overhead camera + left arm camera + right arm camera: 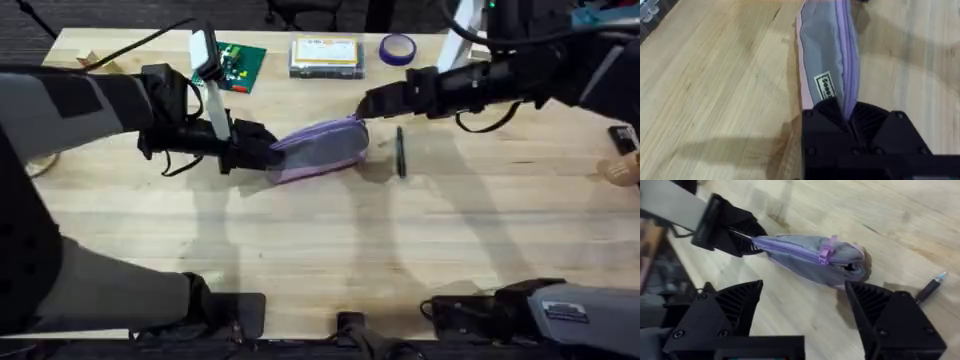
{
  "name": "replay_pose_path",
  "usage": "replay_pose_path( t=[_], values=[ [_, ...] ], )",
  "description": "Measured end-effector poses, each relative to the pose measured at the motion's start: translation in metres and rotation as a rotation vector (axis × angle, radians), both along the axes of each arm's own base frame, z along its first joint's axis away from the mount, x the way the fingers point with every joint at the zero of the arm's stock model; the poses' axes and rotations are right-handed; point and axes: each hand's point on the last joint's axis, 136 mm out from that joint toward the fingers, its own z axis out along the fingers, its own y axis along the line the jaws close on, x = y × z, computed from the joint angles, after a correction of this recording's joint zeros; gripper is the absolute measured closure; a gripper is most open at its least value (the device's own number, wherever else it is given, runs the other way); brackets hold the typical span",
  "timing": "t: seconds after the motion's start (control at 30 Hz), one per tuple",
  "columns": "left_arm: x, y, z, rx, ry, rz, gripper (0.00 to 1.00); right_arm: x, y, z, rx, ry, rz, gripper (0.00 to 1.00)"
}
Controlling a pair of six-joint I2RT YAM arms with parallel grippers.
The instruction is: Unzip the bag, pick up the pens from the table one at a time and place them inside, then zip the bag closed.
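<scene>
**The bag held at one end, one pen beside it**

We see the lavender bag [320,150] lying on the counter [330,250] near its middle, with the zipper along the top and its pull [826,250] toward the end that gapes a little. The left hand [250,148] is closed on the bag's left end. Our right hand [368,103] hovers just above the bag's other end with its fingers [730,311] spread wide, gripping nothing. A black pen [401,152] lies just beside the bag, on its right.
</scene>
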Motion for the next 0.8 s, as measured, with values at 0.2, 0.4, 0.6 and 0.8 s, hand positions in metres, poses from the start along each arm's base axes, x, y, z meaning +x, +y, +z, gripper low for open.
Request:
replay_pose_path(
  t=[0.2, 0.4, 0.6, 0.8],
  values=[
    [0.000, 0.000, 0.000, 0.000, 0.000, 0.000, 0.959, 0.010, 0.012, 0.016, -0.179, -0.109, -0.015, 0.004],
    [0.000, 0.000, 0.000, 0.000, 0.000, 0.000, 0.959, 0.007, 0.020, 0.013, -0.292, -0.155, -0.012, 0.005],
    [0.000, 0.000, 0.000, 0.000, 0.000, 0.000, 0.959, 0.007, 0.016, 0.010, -0.317, -0.150, -0.022, 0.004],
    [0.000, 0.000, 0.000, 0.000, 0.000, 0.000, 0.959, 0.012, 0.017, 0.011, -0.316, -0.166, -0.031, 0.003]
  ],
)
